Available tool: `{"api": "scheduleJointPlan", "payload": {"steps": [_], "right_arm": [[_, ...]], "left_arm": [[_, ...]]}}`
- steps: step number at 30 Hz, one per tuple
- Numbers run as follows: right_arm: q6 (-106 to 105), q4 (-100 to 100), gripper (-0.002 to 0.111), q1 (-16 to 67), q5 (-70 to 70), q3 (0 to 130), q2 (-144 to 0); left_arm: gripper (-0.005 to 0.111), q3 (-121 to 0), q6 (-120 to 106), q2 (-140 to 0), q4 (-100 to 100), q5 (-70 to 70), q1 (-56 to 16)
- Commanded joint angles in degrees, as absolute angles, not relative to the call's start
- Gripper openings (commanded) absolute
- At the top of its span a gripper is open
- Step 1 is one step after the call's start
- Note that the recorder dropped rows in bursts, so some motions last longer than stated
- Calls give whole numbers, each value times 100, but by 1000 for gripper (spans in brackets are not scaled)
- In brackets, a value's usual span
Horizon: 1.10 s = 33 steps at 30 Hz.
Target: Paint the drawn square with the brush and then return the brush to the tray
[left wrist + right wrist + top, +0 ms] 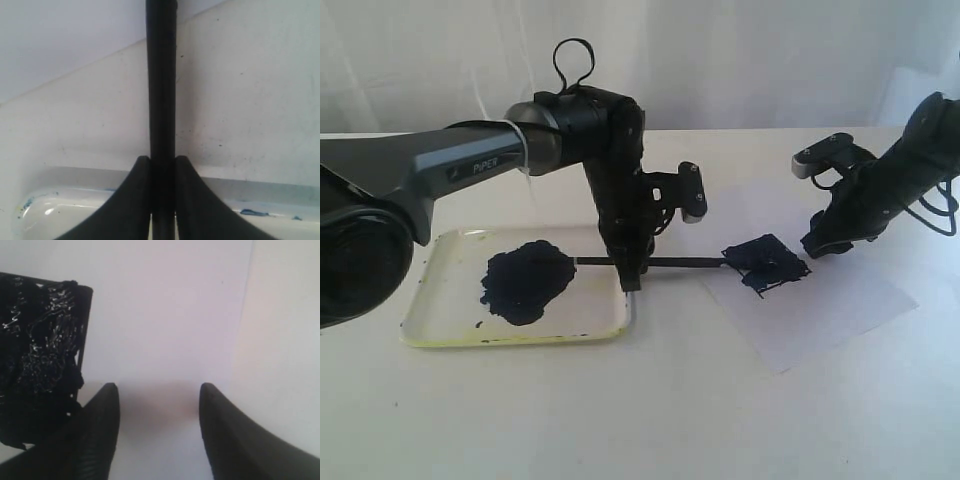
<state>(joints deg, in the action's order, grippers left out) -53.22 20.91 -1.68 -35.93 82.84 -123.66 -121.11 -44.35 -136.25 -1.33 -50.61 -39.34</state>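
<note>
Exterior view shows you the left gripper [630,275] clamped mid-shaft on the brush [685,263], at the rim of the tray [510,340]. The brush's long axis runs level from tray to the painted drawn square [767,262]. Your right gripper [817,245] hangs spread, empty, beside the square.

White tabletop [650,420]: spreads beneath the left pincer [630,282] and the right pincer [817,246]; paper sheet [820,320]: white, flat on the tabletop, below the right pincer's parted fingers and apart from the left pincer, on the side of it toward the right pincer; paint blob [527,280]: blue-black, irregular in outline, near the left pincer on the side away from the right pincer; pale curtain [740,60]: hangs behind both pincers.
</note>
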Motion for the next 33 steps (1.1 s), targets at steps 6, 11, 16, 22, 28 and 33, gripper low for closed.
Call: {"api": "scheduleJointPlan", "payload": {"steps": [6, 11, 16, 22, 28, 33], "right_arm": [[-5378, 2005, 47, -171, -3619, 8262, -12466], [-5378, 2005, 47, -171, -3619, 8262, -12466], [-5378, 2005, 47, -171, -3619, 8262, -12466], [-5378, 2005, 47, -171, -3619, 8262, -12466], [-5378, 2005, 47, -171, -3619, 8262, -12466], [-5378, 2005, 47, -171, -3619, 8262, -12466]], "left_arm": [[0, -12131, -4193, -13600, -545, -5509, -3946], [0, -12143, -4180, -13578, -545, -5546, -3934], [0, -12143, -4180, -13438, -557, -5593, -3934], [0, -12143, -4169, -13359, -770, -5856, -3934], [0, -12143, -4066, -13359, -818, -5805, -3934], [0, -12143, -4066, -13359, -818, -5721, -3934]]}}
